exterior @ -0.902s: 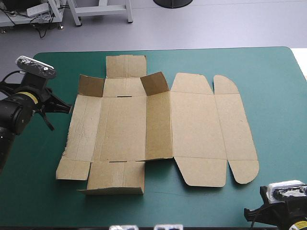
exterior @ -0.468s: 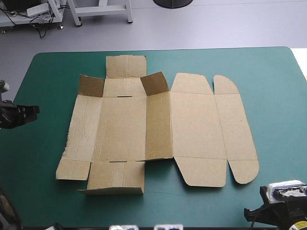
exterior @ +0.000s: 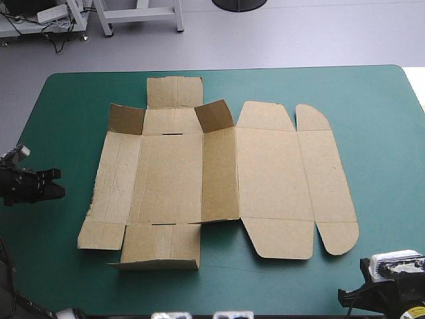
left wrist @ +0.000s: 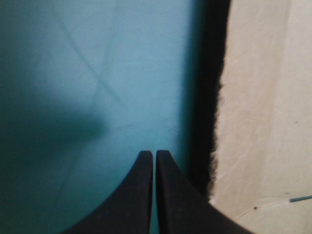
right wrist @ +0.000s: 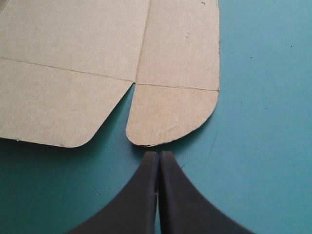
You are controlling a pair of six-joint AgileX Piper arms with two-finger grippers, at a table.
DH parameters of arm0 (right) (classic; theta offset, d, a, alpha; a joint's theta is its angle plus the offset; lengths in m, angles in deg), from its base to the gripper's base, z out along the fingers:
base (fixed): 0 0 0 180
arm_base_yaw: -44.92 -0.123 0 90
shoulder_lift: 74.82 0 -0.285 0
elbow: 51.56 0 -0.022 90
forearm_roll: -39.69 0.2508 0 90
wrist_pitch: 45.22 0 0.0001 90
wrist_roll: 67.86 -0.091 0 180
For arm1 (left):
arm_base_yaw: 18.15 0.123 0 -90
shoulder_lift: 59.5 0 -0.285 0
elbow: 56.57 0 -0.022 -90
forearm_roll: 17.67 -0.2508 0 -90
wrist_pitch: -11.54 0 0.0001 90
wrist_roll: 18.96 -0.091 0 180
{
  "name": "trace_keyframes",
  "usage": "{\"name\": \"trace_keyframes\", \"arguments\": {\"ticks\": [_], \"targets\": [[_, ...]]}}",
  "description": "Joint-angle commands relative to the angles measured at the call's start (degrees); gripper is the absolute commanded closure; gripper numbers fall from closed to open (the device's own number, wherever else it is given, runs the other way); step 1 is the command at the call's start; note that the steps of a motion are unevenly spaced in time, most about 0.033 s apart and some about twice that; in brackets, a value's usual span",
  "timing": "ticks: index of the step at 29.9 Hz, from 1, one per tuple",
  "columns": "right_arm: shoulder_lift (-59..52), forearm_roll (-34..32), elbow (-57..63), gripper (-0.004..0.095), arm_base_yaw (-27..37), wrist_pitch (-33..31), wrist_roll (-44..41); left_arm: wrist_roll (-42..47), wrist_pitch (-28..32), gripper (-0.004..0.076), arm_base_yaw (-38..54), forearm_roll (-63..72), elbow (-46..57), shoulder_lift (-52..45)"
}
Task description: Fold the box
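Left gripper (left wrist: 155, 153), pressed together, reaches beside the box (left wrist: 263, 97).

The box (exterior: 219, 179), a cut sheet of brown board, is shown unfolded and laid almost flat at the middle of the table (exterior: 372, 100), with its long side parallel to the table's far edge. It is divided into panels by crease lines. Two small flaps toward the table's far left corner are raised upright. One flap toward the near edge appears slightly lifted along its rim. Two rounded tabs are seen at the end toward the table's right edge. The side toward the left edge is ragged.
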Motion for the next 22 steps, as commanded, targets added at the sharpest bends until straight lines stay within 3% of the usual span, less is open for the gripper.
{"name": "trace_keyframes", "arguments": {"ticks": [1, 4, 6, 13, 22], "targets": [[0.78, 0.13, -1.27, 0.0913, 0.03, 3.40, 0.19, 1.24, -5.57, 0.0709, 0.02, -0.18, -0.87, -1.92], [0.78, 0.11, -1.27, 0.0913, 0.03, 3.40, 0.19, 1.24, -5.57, 0.0694, -0.09, 2.24, 0.26, -1.61], [0.78, -0.42, -1.27, 0.0913, 0.03, 3.40, -0.22, 1.39, -5.57, 0.0641, -1.14, 2.55, 1.83, -1.55], [0.78, -0.65, -1.27, 0.0913, 0.03, 3.40, -0.22, 1.39, -5.57, 0.0342, -6.59, 4.87, 4.47, -1.46], [0.89, -0.69, -1.27, 0.0913, 0.03, 3.40, -0.22, 2.20, -5.57, 0.0314, -11.07, 6.49, 4.47, -1.46]]}}
